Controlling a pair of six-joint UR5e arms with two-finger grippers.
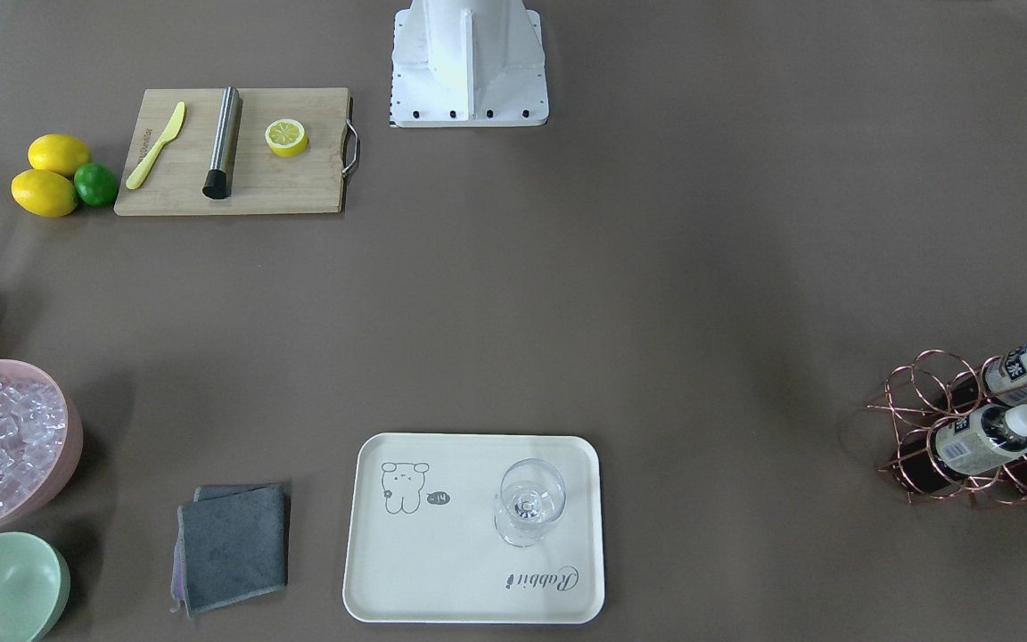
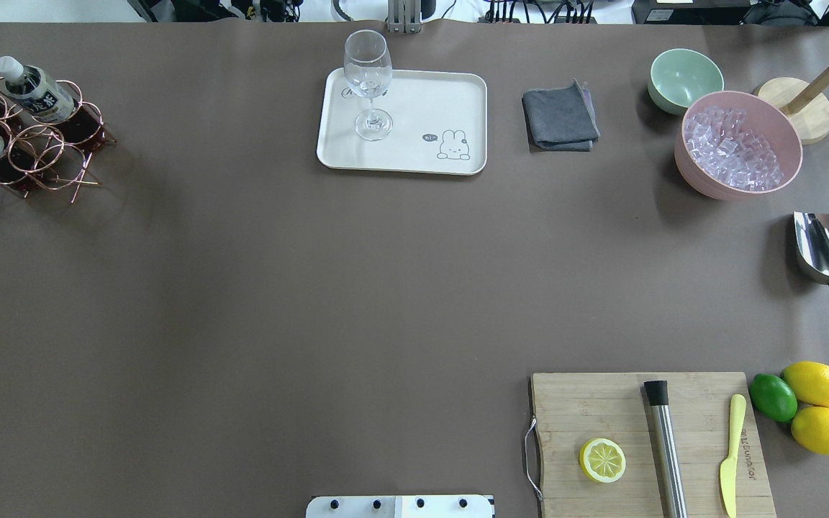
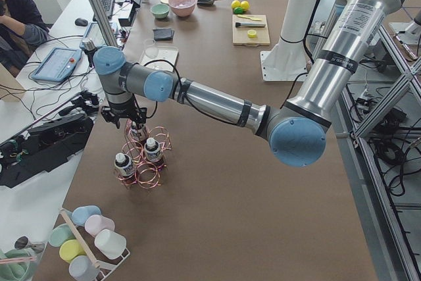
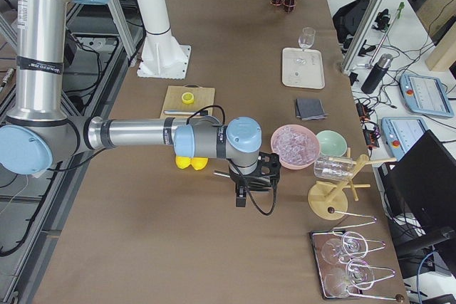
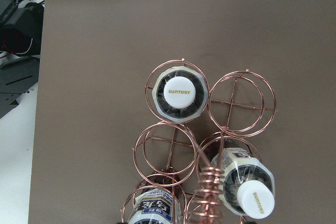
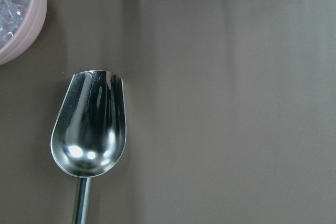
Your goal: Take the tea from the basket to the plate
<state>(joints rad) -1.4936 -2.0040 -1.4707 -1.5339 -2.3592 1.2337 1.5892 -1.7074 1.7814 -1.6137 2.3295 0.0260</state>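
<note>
The basket is a copper wire rack at the table's end on my left; it also shows in the overhead view and from above in the left wrist view. It holds three tea bottles with white caps; one stands straight under the left wrist camera, and two show in the front view. My left gripper hangs just above the basket; it is open, but I cannot tell whether it is starting to close. The plate is cream, with a stemmed glass on it. My right gripper hovers over a steel scoop; it is open.
A pink bowl of ice, a green bowl and a grey cloth lie right of the plate. A cutting board carries a half lemon, a steel rod and a knife; lemons and a lime lie beside it. A person sits past the table's far side.
</note>
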